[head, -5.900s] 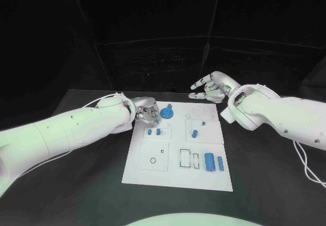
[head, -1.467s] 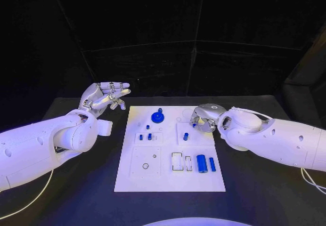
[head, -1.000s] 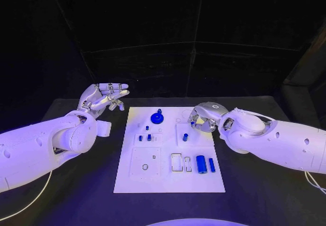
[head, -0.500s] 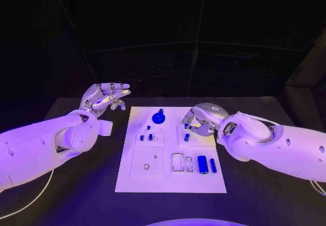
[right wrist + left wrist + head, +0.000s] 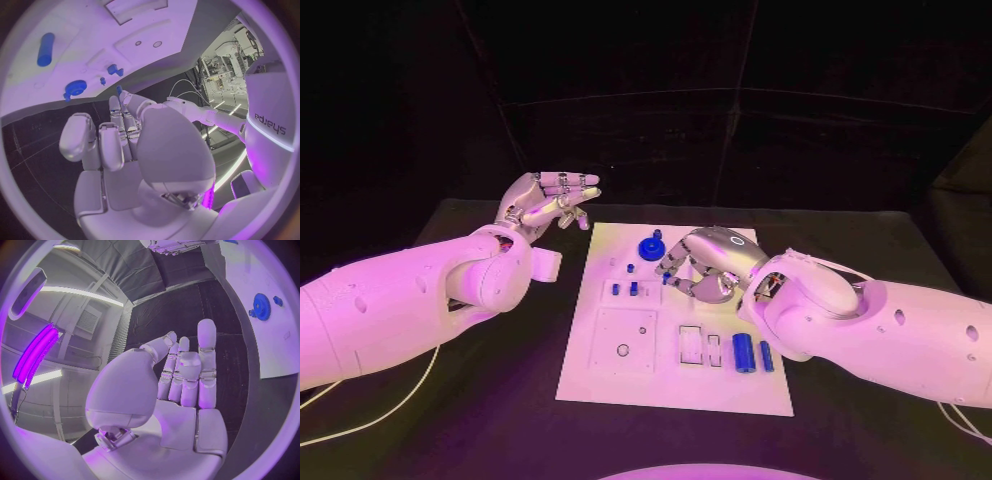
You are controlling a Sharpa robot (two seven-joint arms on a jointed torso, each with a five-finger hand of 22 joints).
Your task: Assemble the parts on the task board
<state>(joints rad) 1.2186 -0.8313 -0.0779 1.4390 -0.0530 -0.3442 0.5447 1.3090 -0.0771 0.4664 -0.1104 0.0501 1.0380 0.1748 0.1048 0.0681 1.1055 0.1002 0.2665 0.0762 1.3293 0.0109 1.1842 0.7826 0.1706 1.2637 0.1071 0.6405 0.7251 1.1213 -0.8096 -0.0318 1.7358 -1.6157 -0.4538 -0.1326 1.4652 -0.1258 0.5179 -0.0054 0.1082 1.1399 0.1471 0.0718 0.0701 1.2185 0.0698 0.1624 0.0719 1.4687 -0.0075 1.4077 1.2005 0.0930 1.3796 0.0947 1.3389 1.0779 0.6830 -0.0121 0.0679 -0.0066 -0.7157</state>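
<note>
While right hand (image 5: 705, 268) covers board middle, blue gear (image 5: 261, 306) visible

Magenta-violet light washes the whole scene; the backdrop behind the black table (image 5: 877, 240) stays nearly black, so the dim head view rests on strong contrast; the task board (image 5: 678, 375) and both white arms glow brightest, with soft glare along the arm shells; small parts on the board read dark and slightly soft; both wrist views are fisheye circles in dark frames, straight edges bowing toward the rim; a vivid light strip (image 5: 34, 354) burns at one edge of the left wrist view.
</note>
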